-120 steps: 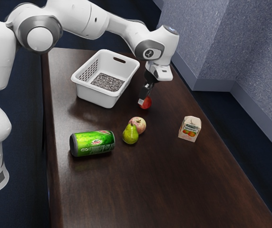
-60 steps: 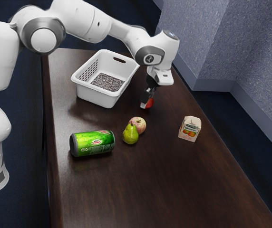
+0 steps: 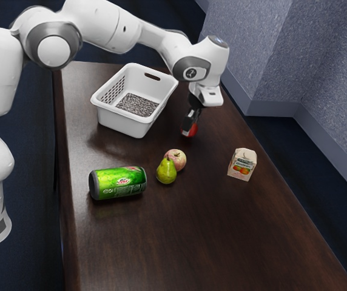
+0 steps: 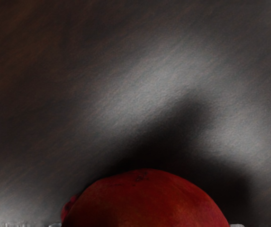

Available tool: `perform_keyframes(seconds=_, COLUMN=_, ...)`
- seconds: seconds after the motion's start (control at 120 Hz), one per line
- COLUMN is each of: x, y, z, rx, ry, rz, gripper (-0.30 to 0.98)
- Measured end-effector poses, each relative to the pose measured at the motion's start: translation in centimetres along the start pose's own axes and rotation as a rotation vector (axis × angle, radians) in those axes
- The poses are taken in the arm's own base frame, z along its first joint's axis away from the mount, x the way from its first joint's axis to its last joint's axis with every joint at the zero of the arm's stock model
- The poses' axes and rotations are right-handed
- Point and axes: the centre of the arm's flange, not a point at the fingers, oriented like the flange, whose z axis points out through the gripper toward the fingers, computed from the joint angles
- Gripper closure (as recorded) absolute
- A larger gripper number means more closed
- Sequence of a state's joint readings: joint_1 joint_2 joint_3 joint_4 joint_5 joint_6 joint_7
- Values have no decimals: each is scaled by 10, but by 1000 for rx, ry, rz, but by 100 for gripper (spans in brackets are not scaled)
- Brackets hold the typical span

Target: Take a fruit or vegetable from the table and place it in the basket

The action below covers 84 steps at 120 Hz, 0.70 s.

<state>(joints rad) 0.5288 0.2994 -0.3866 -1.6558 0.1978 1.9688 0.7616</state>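
1. There is a red fruit (image 4: 145, 201), round and smooth, with a few small dark marks (image 4: 141, 177).
2. On one side of it sits a small red bump (image 4: 69, 205).
3. Beside the fruit, a dark shadow (image 4: 183, 127) lies over the table (image 4: 40, 94).
4. The table is brown and grey, with a pale shine (image 4: 149, 85) near the shadow.

On the brown wooden table (image 3: 192, 236), the exterior view's left to right: green cylindrical can (image 3: 119, 183), green tapered pear (image 3: 166, 172) before 1 pinkish round apple (image 3: 176, 157), beige boxy carton (image 3: 241, 165). Behind the can stood the white rectangular basket (image 3: 122, 122), right of which was 1 red round fruit (image 3: 193, 130).
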Motion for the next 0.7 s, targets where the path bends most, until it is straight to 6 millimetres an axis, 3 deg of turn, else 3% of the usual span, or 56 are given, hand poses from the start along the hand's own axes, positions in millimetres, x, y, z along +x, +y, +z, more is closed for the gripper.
perform_keyframes(seconds=0.183, x=-3, y=18, z=-77, rx=121, ry=44, rz=2, gripper=41)
perform_keyframes(seconds=0.358, x=-41, y=22, z=-133, rx=208, ry=51, rz=-58, gripper=40)
perform_keyframes(seconds=0.483, x=-71, y=8, z=-140, rx=215, ry=33, rz=-117, gripper=41)
perform_keyframes(seconds=0.7, x=-117, y=-23, z=-128, rx=188, ry=1, rz=-210, gripper=40)
